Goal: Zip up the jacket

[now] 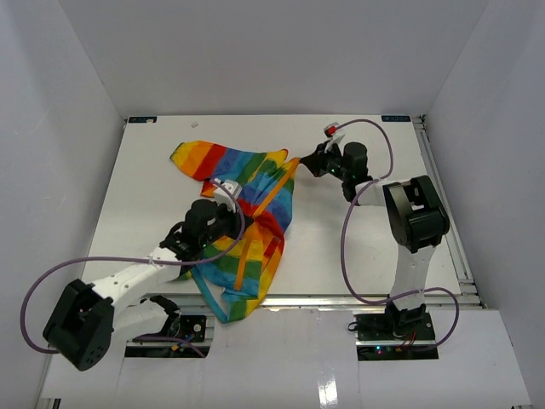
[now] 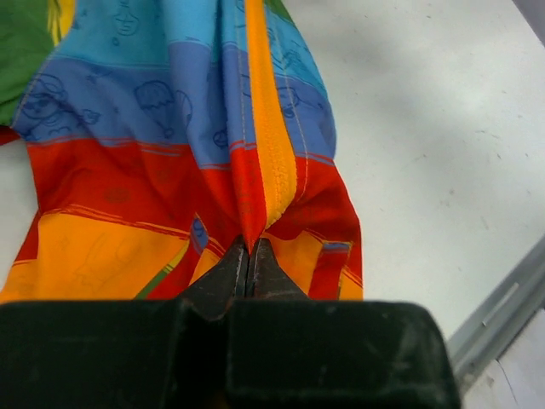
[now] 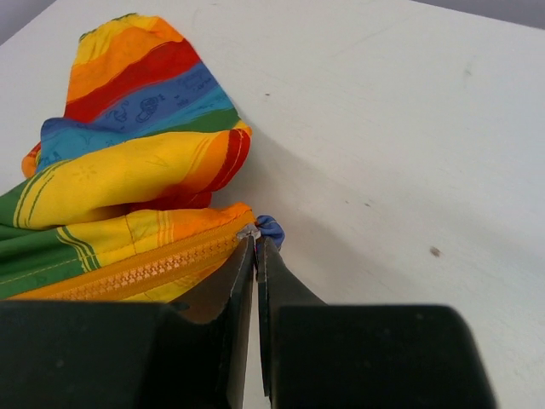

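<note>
My left claw (image 2: pixel 249 256) is pressed together on the jacket (image 2: pixel 128 187), pinching the fabric at the foot of the orange zipper band (image 2: pixel 268 153), where the red stripe runs. My right claw (image 3: pixel 255 245) is clamped on the jacket too, at the zipper's end beside a bit of light-blue trim (image 3: pixel 271 228). Between the two, the jacket lies rumpled in the middle of the white table (image 1: pixel 145 179), with one sleeve spread toward the far left.
</note>
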`<state>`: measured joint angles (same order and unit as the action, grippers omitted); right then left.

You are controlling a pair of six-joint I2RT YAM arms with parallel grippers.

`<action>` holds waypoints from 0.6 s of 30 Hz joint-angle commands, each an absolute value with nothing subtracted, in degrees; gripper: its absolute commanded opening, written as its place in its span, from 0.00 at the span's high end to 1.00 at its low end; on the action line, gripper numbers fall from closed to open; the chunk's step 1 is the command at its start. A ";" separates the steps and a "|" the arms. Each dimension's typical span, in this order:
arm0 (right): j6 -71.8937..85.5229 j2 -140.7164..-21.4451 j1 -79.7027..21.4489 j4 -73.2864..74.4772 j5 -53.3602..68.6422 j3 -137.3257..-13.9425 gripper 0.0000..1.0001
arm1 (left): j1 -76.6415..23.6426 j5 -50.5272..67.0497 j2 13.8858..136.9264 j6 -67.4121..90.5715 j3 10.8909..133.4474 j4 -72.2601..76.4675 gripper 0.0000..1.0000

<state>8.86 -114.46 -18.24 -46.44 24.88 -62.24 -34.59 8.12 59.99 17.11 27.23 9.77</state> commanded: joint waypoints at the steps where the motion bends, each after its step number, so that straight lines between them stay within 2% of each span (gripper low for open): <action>1: 13.07 -108.74 -10.19 -51.04 5.36 -58.31 0.92 | -30.78 7.16 71.38 11.84 34.63 11.00 1.00; 6: 14.15 -104.29 -8.43 -48.44 3.84 -55.69 0.92 | -29.16 5.78 85.49 7.28 51.96 6.19 0.99; 9: 13.78 -103.19 -8.18 -46.10 5.92 -56.12 0.92 | -28.99 5.19 89.16 6.86 56.19 4.24 0.91; 10: 13.71 -103.18 -8.18 -44.80 7.89 -56.69 0.92 | -28.92 5.22 89.36 6.86 56.68 3.96 0.88; 11: 13.76 -103.08 -8.23 -44.15 9.43 -56.79 0.89 | -28.92 5.76 88.91 6.91 56.63 4.01 0.71; 12: 13.81 -102.91 -8.26 -43.10 10.84 -56.93 0.84 | -28.92 6.48 88.33 7.04 56.47 4.11 0.55; 13: 13.87 -102.57 -8.26 -41.11 11.94 -57.16 0.73 | -28.92 7.62 87.42 7.38 56.01 4.34 0.42; 14: 13.95 -102.02 -8.26 -39.22 12.68 -57.28 0.67 | -28.92 8.64 86.59 7.67 55.63 4.46 0.37; 15: 14.16 -100.49 -8.26 -37.39 13.27 -57.30 0.43 | -28.92 10.00 85.71 8.55 55.30 4.54 0.34; 16: 14.39 -98.75 -8.30 -34.97 13.33 -57.34 0.28 | -28.92 11.38 83.94 9.50 54.86 4.83 0.33; 17: 14.61 -96.99 -8.35 -32.22 13.19 -57.40 0.19 | -28.92 12.73 81.83 10.45 54.36 5.21 0.31; 18: 14.93 -94.60 -8.42 -28.34 13.25 -57.60 0.14 | -29.05 14.15 80.01 11.80 53.52 5.66 0.21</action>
<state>14.28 -102.45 -8.48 -38.26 12.38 -55.61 -29.22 8.77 88.42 8.88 55.05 5.46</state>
